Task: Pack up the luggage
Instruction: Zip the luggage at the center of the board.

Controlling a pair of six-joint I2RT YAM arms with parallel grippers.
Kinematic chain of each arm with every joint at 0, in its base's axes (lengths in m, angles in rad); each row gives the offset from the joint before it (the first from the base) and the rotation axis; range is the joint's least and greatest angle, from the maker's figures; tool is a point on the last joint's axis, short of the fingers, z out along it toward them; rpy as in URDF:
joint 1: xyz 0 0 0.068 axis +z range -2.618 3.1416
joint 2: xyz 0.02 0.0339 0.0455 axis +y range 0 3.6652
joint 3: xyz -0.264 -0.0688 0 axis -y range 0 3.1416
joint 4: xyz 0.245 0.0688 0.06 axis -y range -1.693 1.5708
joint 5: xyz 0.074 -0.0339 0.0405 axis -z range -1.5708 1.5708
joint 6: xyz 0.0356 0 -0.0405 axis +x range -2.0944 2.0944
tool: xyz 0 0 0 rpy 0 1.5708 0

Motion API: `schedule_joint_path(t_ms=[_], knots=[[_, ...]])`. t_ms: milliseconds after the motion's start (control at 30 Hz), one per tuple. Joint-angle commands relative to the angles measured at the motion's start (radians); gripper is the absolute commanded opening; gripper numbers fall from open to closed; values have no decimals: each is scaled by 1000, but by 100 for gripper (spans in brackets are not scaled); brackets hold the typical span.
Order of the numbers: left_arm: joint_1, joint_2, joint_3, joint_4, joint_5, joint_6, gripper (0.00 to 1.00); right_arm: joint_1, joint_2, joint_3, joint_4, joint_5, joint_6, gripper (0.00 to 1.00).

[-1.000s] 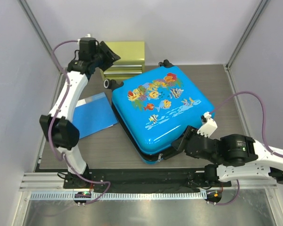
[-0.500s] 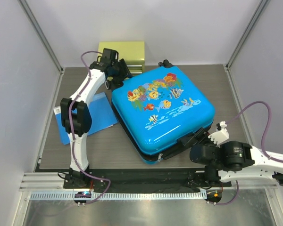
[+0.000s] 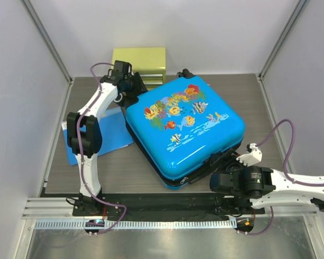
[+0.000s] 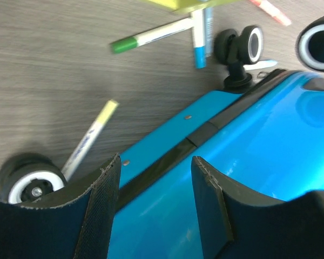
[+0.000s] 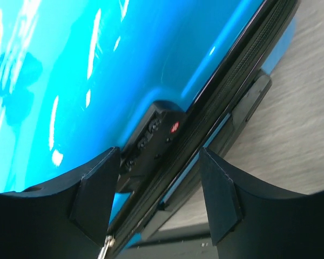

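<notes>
Top external shows left gripper reaching far, right gripper low, each half-open and empty, the luggage rim just ahead.

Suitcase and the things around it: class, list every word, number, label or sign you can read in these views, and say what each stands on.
No text can be read in any view.
Luggage: fish and coral pictures only, no words.
Lock on its edge: a small red mark, too small to read.
Yellow pen: dark print on the barrel, blurred.
Blue folder: no writing visible.
</notes>
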Motion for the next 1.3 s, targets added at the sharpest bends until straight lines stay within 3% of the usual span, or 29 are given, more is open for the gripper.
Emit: schedule_joint_path(t_ms=[0, 200, 433, 533, 600, 800, 1067, 1267], knots=[[-9, -50, -111, -174, 97, 110, 55, -4, -18, -23, -93, 173, 189, 66], [-9, -166, -285, -122, 171, 124, 55, -24, 14, 17, -90, 167, 91, 67], [-9, -272, -458, -63, 251, 82, 55, -60, 189, 114, -66, 135, -113, 69], [-13, -300, -498, -31, 274, 64, 55, -141, 284, 172, -9, 82, -289, 73], [-23, -315, -509, -17, 286, 58, 55, -263, 315, 203, 102, 39, -505, 75], [-53, -340, -519, -2, 305, 41, 55, -530, 310, 215, 363, -84, -899, 76], [-122, -357, -539, 62, 355, -19, 55, -794, 339, 186, 627, -398, -1136, 77], [-210, -343, -556, 133, 369, -72, 55, -966, 416, 227, 724, -525, -1247, 78]])
